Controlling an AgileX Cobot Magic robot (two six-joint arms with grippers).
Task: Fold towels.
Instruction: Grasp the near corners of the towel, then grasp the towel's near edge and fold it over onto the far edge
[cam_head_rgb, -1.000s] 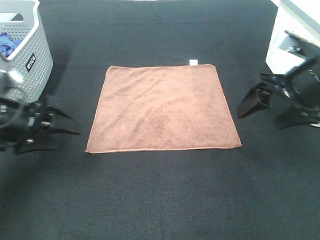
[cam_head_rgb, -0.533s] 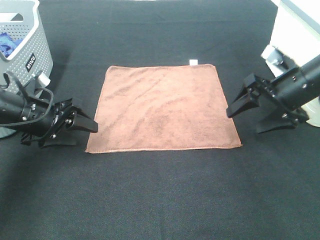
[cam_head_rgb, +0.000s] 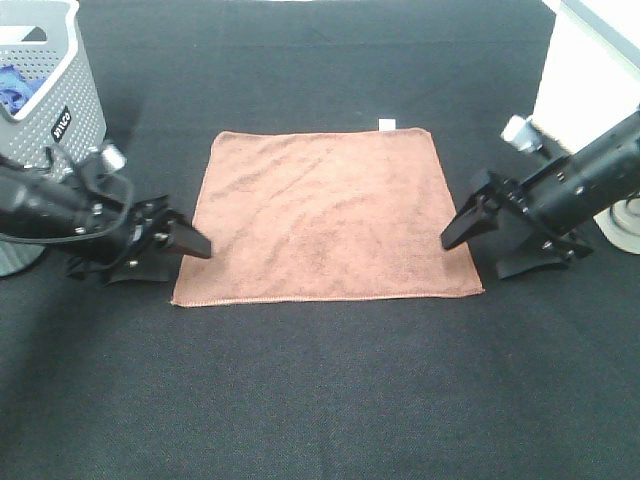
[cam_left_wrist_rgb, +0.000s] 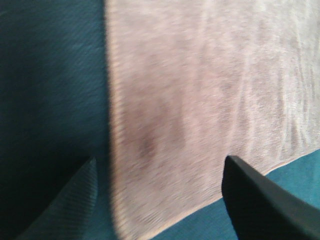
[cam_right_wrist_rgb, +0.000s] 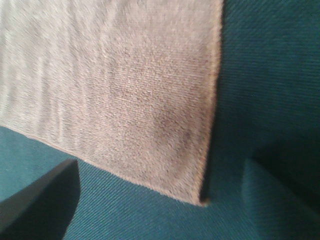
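Observation:
A brown towel (cam_head_rgb: 325, 215) lies flat and unfolded on the black table, with a small white tag (cam_head_rgb: 387, 124) at its far edge. My left gripper (cam_head_rgb: 186, 258) is open and low, just outside the towel's near left corner. My right gripper (cam_head_rgb: 472, 256) is open and low, just outside the near right corner. In the left wrist view the towel (cam_left_wrist_rgb: 200, 95) fills the space between the open fingers (cam_left_wrist_rgb: 265, 210). In the right wrist view the towel's corner (cam_right_wrist_rgb: 150, 100) lies between the open fingers (cam_right_wrist_rgb: 40, 200). Neither gripper holds anything.
A grey perforated basket (cam_head_rgb: 50, 110) with something blue (cam_head_rgb: 12, 88) inside stands at the far left, behind the left arm. A white box (cam_head_rgb: 590, 70) and a round white base (cam_head_rgb: 625, 222) sit at the far right. Black table cloth (cam_head_rgb: 320, 390) stretches in front of the towel.
Both arms have moved inward and down toward the towel's near corners, the left to the right and the right to the left. The towel has not moved.

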